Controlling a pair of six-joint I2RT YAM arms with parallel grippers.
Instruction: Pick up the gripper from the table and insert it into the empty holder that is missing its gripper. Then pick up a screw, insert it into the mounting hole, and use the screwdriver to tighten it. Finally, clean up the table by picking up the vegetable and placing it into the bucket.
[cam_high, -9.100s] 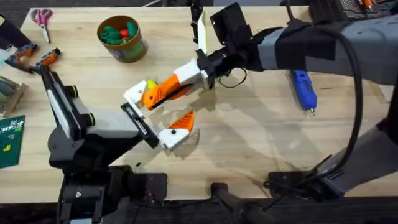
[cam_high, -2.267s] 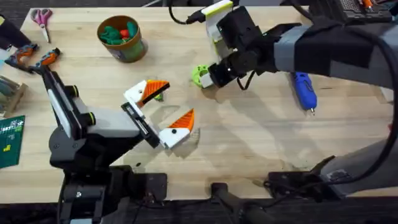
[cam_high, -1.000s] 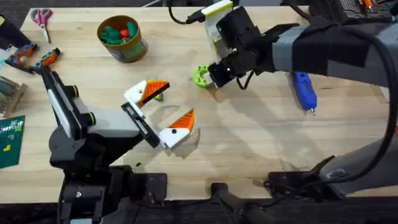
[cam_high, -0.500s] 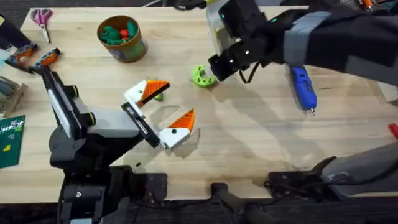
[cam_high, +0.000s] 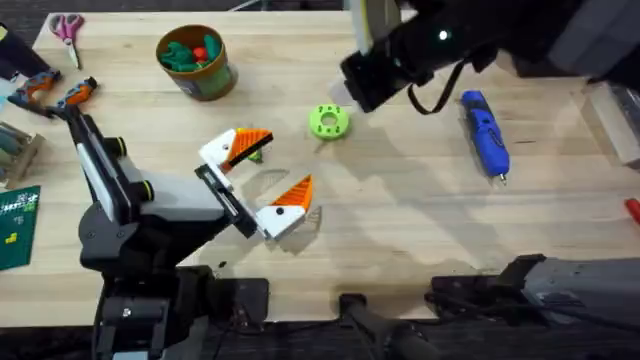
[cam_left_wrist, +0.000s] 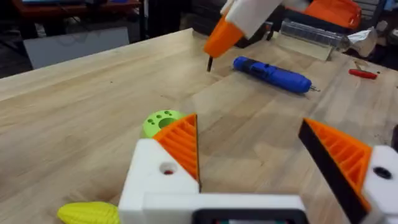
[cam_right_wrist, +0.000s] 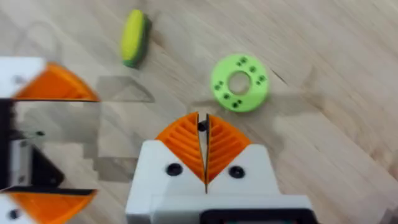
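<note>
The right gripper (cam_right_wrist: 203, 127) is pinching a tiny dark screw (cam_right_wrist: 201, 127) between nearly shut pads above the table; light and slippery, it wants a firm tip grip. The left gripper (cam_left_wrist: 249, 155) is sitting wide open beside the vegetable (cam_left_wrist: 87, 213)

Blue screwdriver (cam_high: 485, 132) flat on table's right, yellow-green vegetable (cam_right_wrist: 133, 37) near centre, green bucket (cam_high: 196, 62) far left.

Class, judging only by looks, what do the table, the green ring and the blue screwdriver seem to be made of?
Table: pale wood, visible grain, matte. Green ring: probably moulded plastic, uniform bright colour with small holes. Blue screwdriver: likely plastic body, slightly glossy, with a thin metal-looking tip.
</note>
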